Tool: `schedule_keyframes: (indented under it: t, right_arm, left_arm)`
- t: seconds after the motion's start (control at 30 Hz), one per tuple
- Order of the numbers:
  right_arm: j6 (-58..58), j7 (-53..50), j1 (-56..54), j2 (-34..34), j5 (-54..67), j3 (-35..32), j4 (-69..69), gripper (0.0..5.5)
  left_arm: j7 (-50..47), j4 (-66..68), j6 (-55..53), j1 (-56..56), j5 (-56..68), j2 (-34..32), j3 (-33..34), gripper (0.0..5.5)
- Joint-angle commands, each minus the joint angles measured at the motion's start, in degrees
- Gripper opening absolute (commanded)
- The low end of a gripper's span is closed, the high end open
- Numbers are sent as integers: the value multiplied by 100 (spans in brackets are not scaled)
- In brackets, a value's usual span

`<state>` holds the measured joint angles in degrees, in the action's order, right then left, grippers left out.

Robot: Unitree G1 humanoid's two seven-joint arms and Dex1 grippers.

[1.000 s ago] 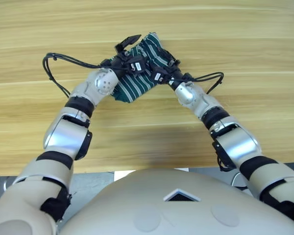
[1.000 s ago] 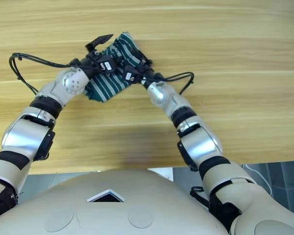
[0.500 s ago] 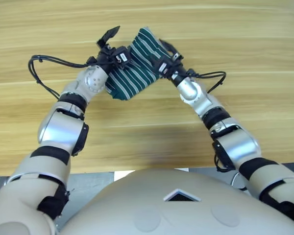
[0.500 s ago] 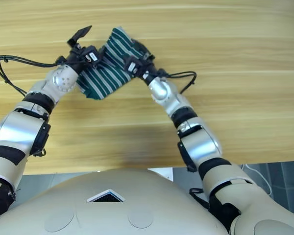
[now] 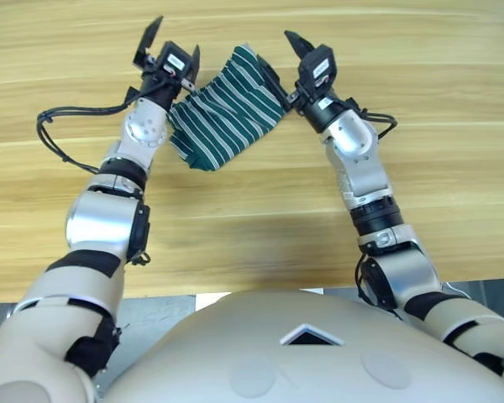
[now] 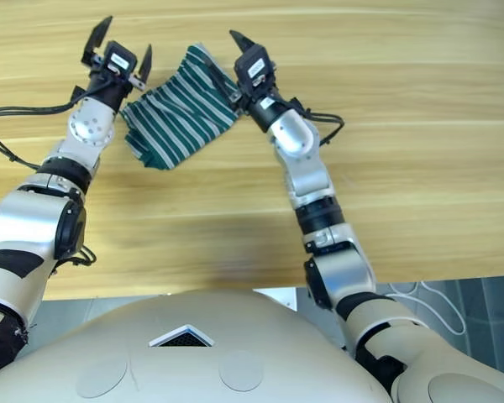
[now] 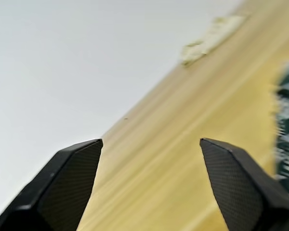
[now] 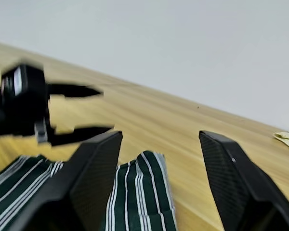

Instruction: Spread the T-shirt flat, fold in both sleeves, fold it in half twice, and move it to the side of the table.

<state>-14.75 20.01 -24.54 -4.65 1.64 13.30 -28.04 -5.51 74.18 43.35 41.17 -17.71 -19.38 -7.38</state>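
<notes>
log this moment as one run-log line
T-shirt: folded, on table | left gripper: open, at its left edge | right gripper: open, at its right edge

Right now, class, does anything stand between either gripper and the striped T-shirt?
Nothing visible does. The open left gripper and the open right gripper sit close on either side of the folded T-shirt on the table.

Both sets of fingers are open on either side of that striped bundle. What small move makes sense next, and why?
Probably lower the right gripper and close it on the T-shirt. The shirt looks folded small on the table, and both the right gripper and the left gripper are open and hold nothing, so moving it aside seems next.
</notes>
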Motion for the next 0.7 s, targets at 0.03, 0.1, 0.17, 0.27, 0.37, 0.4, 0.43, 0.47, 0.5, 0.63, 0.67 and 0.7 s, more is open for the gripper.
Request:
schedule_keyframes:
  t: [0.03,0.1,0.17,0.27,0.37,0.4,0.43,0.47,0.5,0.63,0.67,0.7]
  right_arm:
    - [-251,-227,-1110,115,-487,18,-1569,294]
    - [-327,-430,-1695,162,-698,-2,-2468,294]
    - [-375,-610,-2154,195,-852,-29,-3201,294]
    - [-235,-879,-2585,222,-1088,-14,-4002,294]
    - [-117,-1011,-2626,211,-1331,60,-4443,294]
    - [-111,-1021,-2624,211,-1381,56,-4512,294]
    - [-79,-1042,-2629,224,-1449,73,-4584,294]
    - [-51,-1061,-2641,235,-1495,77,-4638,294]
    - [-15,-1112,-2671,245,-1539,64,-4683,294]
    - [-51,-1299,-2740,226,-1462,-163,-4703,294]
    - [-72,-1358,-2744,216,-1414,-241,-4688,294]
    - [-95,-1456,-2736,195,-1408,-289,-4673,294]
  left_arm:
    - [-26,-512,771,-357,33,-69,31,376]
    - [-62,-860,1059,-621,-253,-117,-195,376]
    - [3,-1146,1194,-889,-747,-144,-621,376]
    - [192,-1493,1172,-1306,-1516,-188,-1339,376]
    - [415,-1634,1040,-1498,-1764,-258,-1648,376]
    - [442,-1631,980,-1508,-1781,-271,-1676,376]
    - [370,-1522,819,-1479,-1848,-316,-1698,376]
    - [288,-1414,689,-1449,-1883,-355,-1704,376]
    - [112,-1303,550,-1427,-1902,-417,-1678,376]
    - [-74,-1201,661,-1603,-1589,-404,-1540,376]
    - [-80,-1198,707,-1691,-1532,-386,-1533,376]
    - [31,-1219,827,-1842,-1412,-360,-1518,376]
